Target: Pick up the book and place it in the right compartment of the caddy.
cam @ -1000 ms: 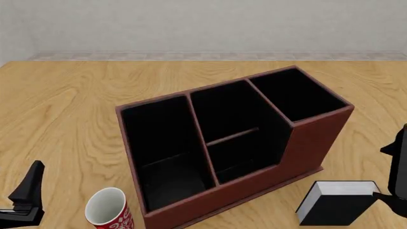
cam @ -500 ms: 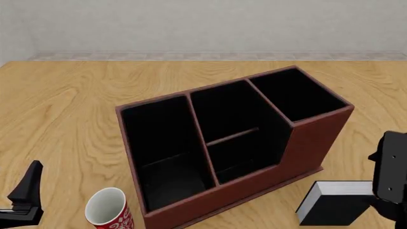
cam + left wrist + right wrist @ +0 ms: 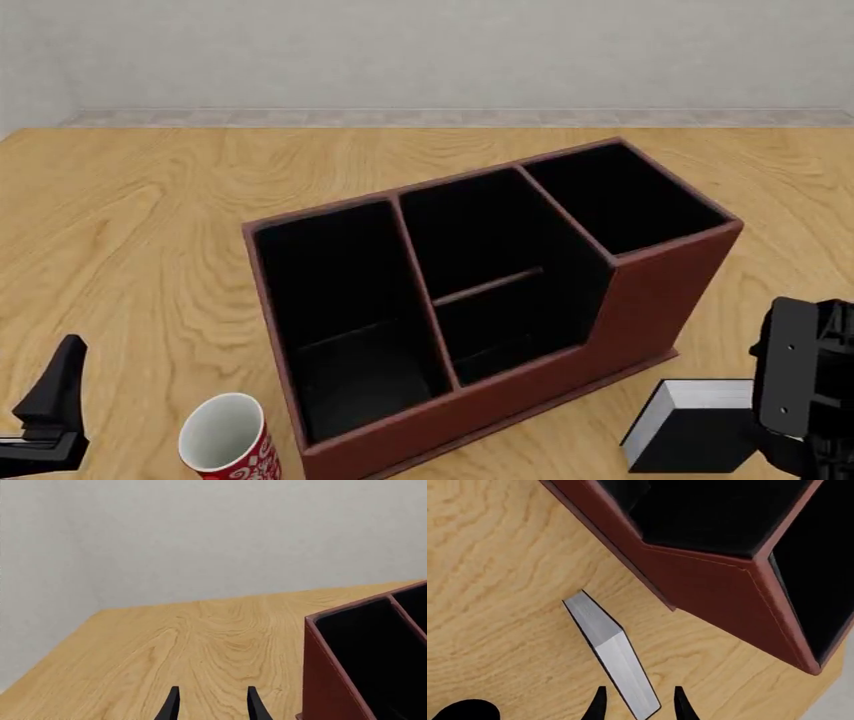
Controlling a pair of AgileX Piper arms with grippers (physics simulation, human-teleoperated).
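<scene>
Left hand: parked low, narrowly parted, empty; red-and-white cup just beside it on the wooden surface.

Reddish-brown three-section caddy: unmoved; right compartment empty.

Right hand: has advanced inward over the last second, now above the thick black hardcover book. Fingers narrowly parted, straddling the white page block, not gripping. Book lies just beside the caddy's tall end. Judgement: pre-grasp; descent and closing remain.

At the front view's lower right edge, the boxy matte-black right gripper shows small screws; the matte-black left gripper ends in thin pointed fingers.
</scene>
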